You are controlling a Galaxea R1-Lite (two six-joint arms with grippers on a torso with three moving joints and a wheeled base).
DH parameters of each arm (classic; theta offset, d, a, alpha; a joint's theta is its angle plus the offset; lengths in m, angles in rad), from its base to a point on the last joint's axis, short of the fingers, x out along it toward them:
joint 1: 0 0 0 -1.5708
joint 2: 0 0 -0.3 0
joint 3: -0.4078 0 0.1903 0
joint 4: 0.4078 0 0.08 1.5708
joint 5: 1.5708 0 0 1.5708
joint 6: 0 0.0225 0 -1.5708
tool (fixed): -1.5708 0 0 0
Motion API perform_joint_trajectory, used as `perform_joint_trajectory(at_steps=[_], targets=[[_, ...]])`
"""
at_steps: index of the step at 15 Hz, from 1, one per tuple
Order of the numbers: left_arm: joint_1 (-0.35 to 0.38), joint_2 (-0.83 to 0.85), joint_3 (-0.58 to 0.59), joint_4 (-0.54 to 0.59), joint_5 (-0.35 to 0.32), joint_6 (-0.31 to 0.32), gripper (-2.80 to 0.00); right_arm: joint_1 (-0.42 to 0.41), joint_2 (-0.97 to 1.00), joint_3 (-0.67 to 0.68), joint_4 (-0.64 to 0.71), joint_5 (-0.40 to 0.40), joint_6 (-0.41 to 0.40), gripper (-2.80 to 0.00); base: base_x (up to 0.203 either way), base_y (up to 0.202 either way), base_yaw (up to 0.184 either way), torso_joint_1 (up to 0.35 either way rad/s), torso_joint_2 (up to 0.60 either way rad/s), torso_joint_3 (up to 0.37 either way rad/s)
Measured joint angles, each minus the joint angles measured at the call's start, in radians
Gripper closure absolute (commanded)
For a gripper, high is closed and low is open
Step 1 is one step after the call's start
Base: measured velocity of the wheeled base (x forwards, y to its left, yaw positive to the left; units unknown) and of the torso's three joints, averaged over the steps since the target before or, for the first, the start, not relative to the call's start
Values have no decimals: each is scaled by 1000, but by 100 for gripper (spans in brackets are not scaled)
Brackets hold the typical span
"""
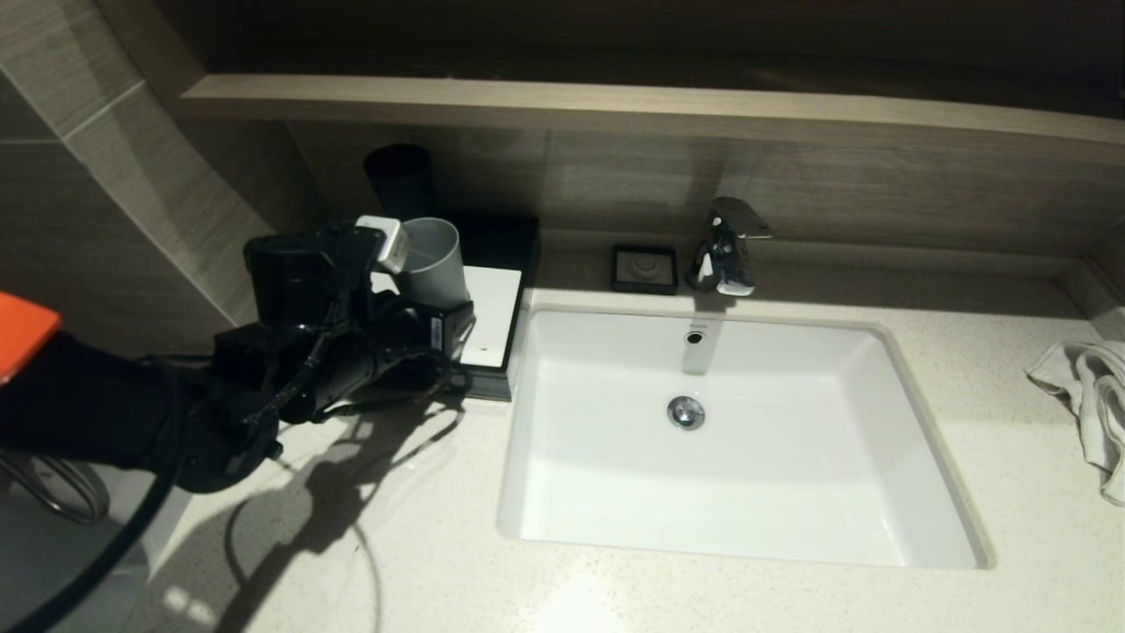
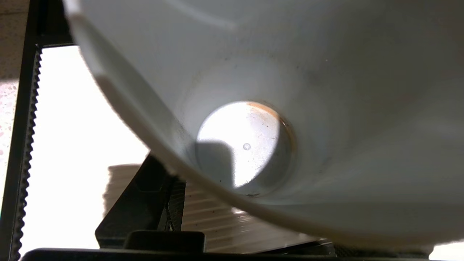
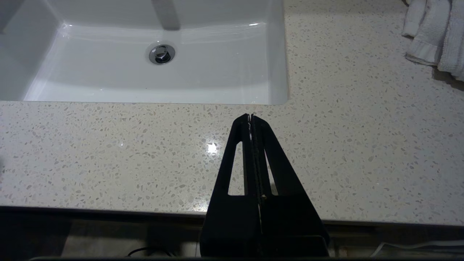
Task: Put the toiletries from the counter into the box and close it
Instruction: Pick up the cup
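Closing left gripper (image 1: 439, 294) on tilted grey plastic cup (image 1: 432, 259) over low black box with white top panel (image 1: 492, 316), beside sink on speckled cream counter (image 1: 439, 527); I'd lift slow.
Left wrist: one finger (image 2: 21, 152) outside rim; firm hold unclear.
Right wrist: right gripper (image 3: 250, 117) clenched, empty, parked.
Toiletries unseen.

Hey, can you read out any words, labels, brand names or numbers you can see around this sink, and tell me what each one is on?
No text here can be read.
Small white sticker on the left hand's black body: print too small to read.
Soap dish: a raised round emblem, no legible letters.
Grey cup, box, faucet, towel, counter: no lettering visible.
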Motion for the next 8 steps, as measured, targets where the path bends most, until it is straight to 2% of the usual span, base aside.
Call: perform_joint_trajectory(at_steps=[8], targets=[[0, 11, -65, 8, -1, -6, 0, 0, 0, 0, 0, 0, 0, 0, 0, 0, 0, 0, 0, 0]])
